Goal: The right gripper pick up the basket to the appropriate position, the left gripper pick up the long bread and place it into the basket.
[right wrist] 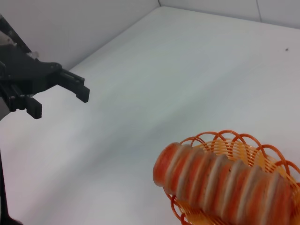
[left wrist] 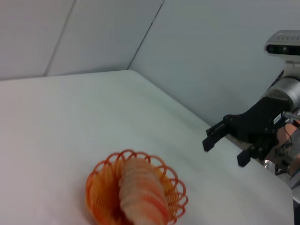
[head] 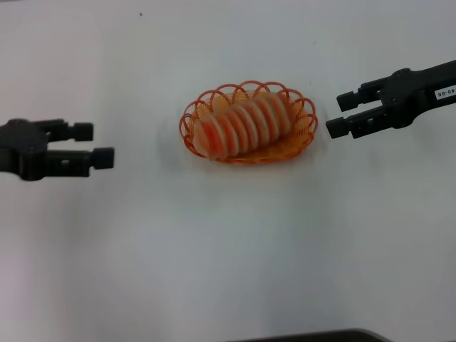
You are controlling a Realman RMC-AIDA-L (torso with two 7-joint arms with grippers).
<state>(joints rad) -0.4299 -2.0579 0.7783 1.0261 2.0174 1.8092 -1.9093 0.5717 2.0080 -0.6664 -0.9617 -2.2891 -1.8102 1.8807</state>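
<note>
The orange basket [head: 306, 125] stands on the white table near the middle. The long bread [head: 246, 125] lies inside it, slanted, one end over the rim. My left gripper [head: 96, 144] is open and empty, well to the left of the basket. My right gripper [head: 342, 114] is open and empty, just right of the basket and apart from it. The left wrist view shows the basket [left wrist: 96, 187], the bread [left wrist: 143, 194] and the right gripper [left wrist: 225, 145] beyond. The right wrist view shows the bread [right wrist: 220, 180], the basket [right wrist: 243, 143] and the left gripper [right wrist: 58, 101] far off.
The white table [head: 228, 249] stretches around the basket. A dark object [head: 313, 336] shows at the near edge. Grey walls [left wrist: 93, 33] stand behind the table.
</note>
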